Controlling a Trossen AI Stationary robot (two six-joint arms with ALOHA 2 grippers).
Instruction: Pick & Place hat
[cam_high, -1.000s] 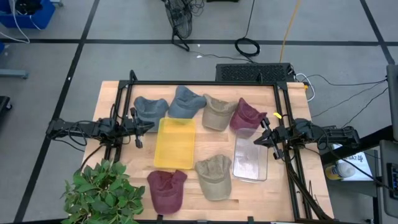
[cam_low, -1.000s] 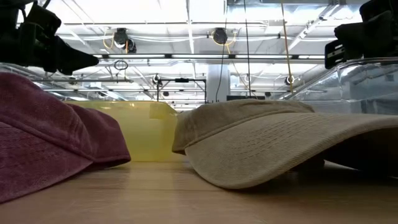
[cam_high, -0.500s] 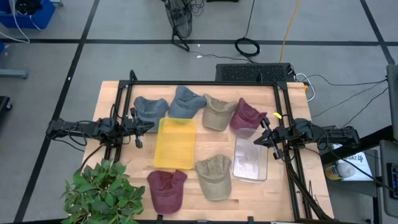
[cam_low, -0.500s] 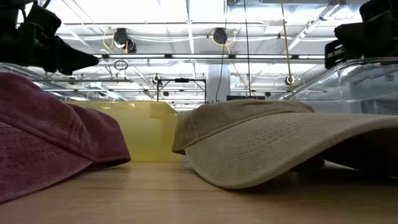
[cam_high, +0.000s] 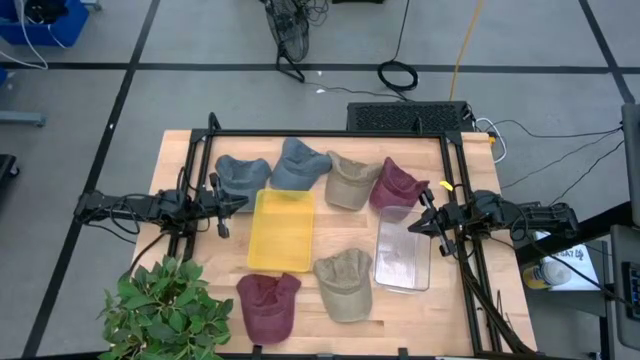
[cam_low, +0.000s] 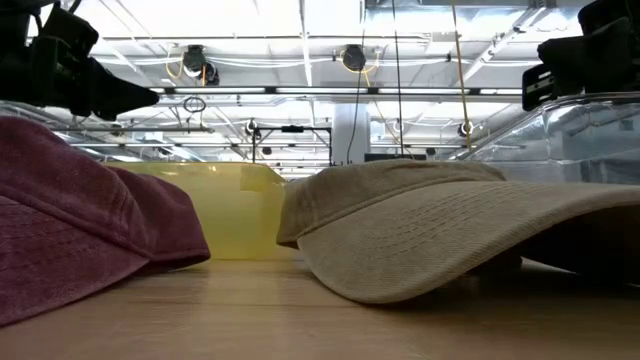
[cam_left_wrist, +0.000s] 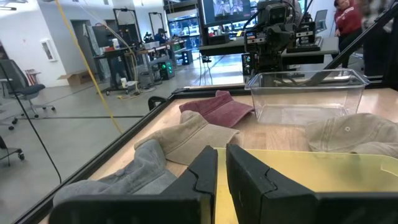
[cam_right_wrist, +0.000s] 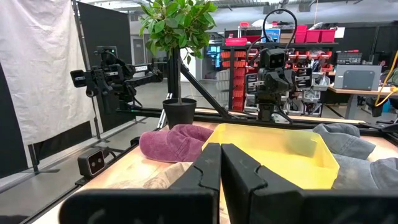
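Observation:
Six caps lie on the table. In the far row are two grey-blue caps (cam_high: 242, 175) (cam_high: 298, 165), a khaki cap (cam_high: 350, 180) and a maroon cap (cam_high: 397, 186). In the near row are a maroon cap (cam_high: 268, 305) and a khaki cap (cam_high: 343, 284), each resting on its brim and crown. My left gripper (cam_high: 235, 203) hovers slightly open at the table's left side, beside the yellow tray (cam_high: 281, 230). My right gripper (cam_high: 418, 218) hovers shut at the right side, beside the clear bin (cam_high: 403, 255). Neither touches a cap.
A black frame (cam_high: 330, 134) borders the table. A potted plant (cam_high: 165, 310) stands at the near left corner. The low view shows the near maroon cap (cam_low: 80, 220) and khaki cap (cam_low: 440, 225) close up, with the yellow tray (cam_low: 235, 210) behind them.

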